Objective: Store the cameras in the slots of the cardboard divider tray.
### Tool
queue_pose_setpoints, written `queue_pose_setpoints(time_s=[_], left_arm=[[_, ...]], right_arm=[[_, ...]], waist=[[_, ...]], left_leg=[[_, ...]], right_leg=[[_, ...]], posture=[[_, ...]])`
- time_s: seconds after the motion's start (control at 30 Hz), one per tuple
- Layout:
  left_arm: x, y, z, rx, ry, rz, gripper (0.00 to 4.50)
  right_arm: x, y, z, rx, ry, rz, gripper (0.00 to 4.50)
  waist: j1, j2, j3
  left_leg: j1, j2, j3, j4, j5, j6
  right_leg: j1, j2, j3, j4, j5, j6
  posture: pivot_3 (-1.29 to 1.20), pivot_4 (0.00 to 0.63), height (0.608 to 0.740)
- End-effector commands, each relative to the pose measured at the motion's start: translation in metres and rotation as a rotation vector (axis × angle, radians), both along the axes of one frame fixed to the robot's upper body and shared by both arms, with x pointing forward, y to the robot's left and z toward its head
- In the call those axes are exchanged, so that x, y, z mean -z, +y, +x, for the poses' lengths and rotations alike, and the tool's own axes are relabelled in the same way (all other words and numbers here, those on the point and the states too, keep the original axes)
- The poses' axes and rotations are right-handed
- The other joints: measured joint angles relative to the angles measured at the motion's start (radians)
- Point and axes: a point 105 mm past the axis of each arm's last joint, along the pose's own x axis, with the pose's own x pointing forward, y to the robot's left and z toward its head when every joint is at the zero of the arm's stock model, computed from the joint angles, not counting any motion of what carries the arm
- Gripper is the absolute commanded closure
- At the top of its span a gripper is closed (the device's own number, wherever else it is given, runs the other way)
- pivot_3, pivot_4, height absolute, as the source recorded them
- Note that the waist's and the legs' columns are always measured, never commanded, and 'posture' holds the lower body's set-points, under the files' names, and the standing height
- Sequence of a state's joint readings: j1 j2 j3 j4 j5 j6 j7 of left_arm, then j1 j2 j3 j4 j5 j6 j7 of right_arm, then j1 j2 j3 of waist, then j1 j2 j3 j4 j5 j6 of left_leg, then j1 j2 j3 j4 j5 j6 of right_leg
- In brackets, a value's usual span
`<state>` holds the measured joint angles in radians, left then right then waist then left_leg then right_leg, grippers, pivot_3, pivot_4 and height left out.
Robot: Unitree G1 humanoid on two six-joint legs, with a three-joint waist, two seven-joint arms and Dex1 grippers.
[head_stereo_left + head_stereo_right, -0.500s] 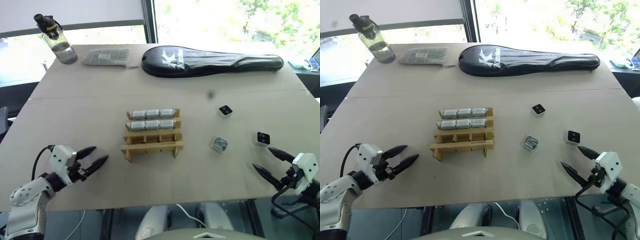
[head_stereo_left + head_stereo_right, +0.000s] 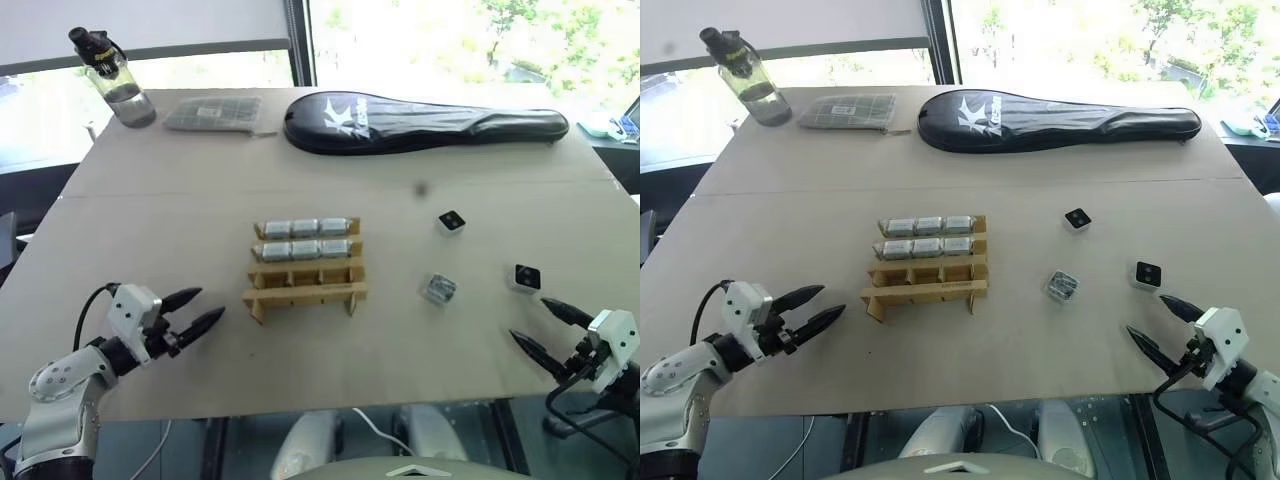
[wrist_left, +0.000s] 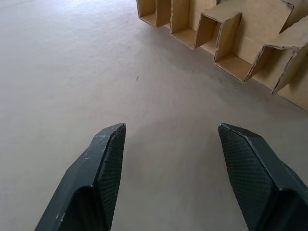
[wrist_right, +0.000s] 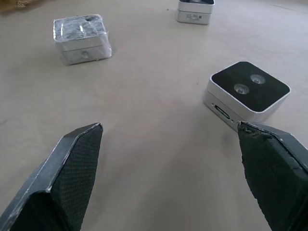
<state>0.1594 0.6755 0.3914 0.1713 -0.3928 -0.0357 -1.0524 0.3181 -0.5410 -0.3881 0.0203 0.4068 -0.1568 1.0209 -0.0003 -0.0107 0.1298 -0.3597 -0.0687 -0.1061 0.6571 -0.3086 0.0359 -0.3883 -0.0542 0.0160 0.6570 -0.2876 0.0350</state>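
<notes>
1. The cardboard divider tray (image 2: pixel 304 260) is set near the middle of the table (image 2: pixel 200 200), its two far rows already filled with six silver cameras (image 2: pixel 304 238); the near row of three slots is seen empty, open toward the robot, presumably so it can be loaded from the front.
2. Three loose cameras are left to the right of the tray: a far one with a black face (image 2: pixel 451 222), a silver wrapped one (image 2: pixel 438 289) nearest the tray, and a black-faced one (image 2: pixel 526 277) just ahead of the right gripper (image 2: pixel 540 327).
3. The right gripper is held low over the table edge with its jaws spread wide and nothing between them; in the right wrist view the nearest camera (image 4: pixel 248 93) is seen close to one fingertip, so it is judged the likely next pick.
4. The left gripper (image 2: pixel 196 309) is kept to the left of the tray, jaws apart and empty, pointed toward the tray's open near slots (image 3: pixel 211 33).
5. A clear water bottle (image 2: pixel 112 78), a flat grey gridded packet (image 2: pixel 212 113) and a black racket cover (image 2: pixel 420 121) are laid along the far edge, well apart from the work. Nothing is seen standing between the loose cameras and the empty slots.
</notes>
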Motion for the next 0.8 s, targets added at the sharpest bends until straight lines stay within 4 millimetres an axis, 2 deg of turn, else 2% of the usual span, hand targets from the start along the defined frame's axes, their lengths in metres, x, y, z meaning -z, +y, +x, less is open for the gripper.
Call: queue_pose_setpoints(time_s=[0.03,0.33,0.5,0.63,0.73,0.8], left_arm=[[-0.007,0.003,0.000,0.006,-0.024,0.016,1.34],[-0.008,0.003,0.001,0.011,-0.022,0.017,1.34],[-0.013,0.008,0.005,0.005,-0.030,0.038,1.34],[-0.035,0.011,0.008,0.059,-0.039,-0.003,1.34],[-0.068,0.005,0.008,0.181,-0.054,-0.068,1.34],[-0.087,-0.003,0.007,0.263,-0.059,-0.113,1.34]], right_arm=[[-0.005,0.000,0.001,-0.008,-0.028,-0.013,0.04],[-0.004,-0.001,0.002,0.004,-0.023,-0.012,0.04],[-0.004,-0.005,0.009,0.060,-0.020,0.005,0.04],[-0.007,-0.014,0.025,0.207,-0.012,0.036,0.04],[-0.010,-0.005,0.037,0.322,-0.011,0.092,0.04],[-0.004,0.000,0.041,0.401,0.013,0.070,0.04]], waist=[[0.000,0.000,0.000],[0.000,0.000,0.000],[0.000,0.000,0.000],[-0.001,0.000,0.000],[-0.002,0.000,0.000],[-0.001,0.000,0.000]], left_leg=[[0.000,0.000,0.000,0.000,0.000,0.000],[0.000,0.000,0.000,0.000,0.000,0.000],[0.000,0.000,0.000,0.000,0.000,0.000],[0.000,0.000,0.000,0.000,0.000,0.000],[0.000,0.000,0.000,0.000,0.000,0.000],[-0.001,0.000,0.000,0.000,0.000,0.000]], right_leg=[[0.000,0.000,0.000,0.000,0.000,0.000],[0.000,0.000,0.000,0.000,0.000,0.000],[0.000,0.000,0.000,0.000,0.000,0.000],[0.000,0.000,0.000,0.001,0.000,0.000],[-0.001,0.000,0.000,0.001,0.000,0.000],[-0.001,0.000,0.000,0.002,0.000,0.000]], posture=[[0.00,0.150,0.740],[0.00,0.150,0.740],[0.00,0.150,0.740],[0.00,0.150,0.740],[0.00,0.150,0.740],[0.00,0.150,0.740]])
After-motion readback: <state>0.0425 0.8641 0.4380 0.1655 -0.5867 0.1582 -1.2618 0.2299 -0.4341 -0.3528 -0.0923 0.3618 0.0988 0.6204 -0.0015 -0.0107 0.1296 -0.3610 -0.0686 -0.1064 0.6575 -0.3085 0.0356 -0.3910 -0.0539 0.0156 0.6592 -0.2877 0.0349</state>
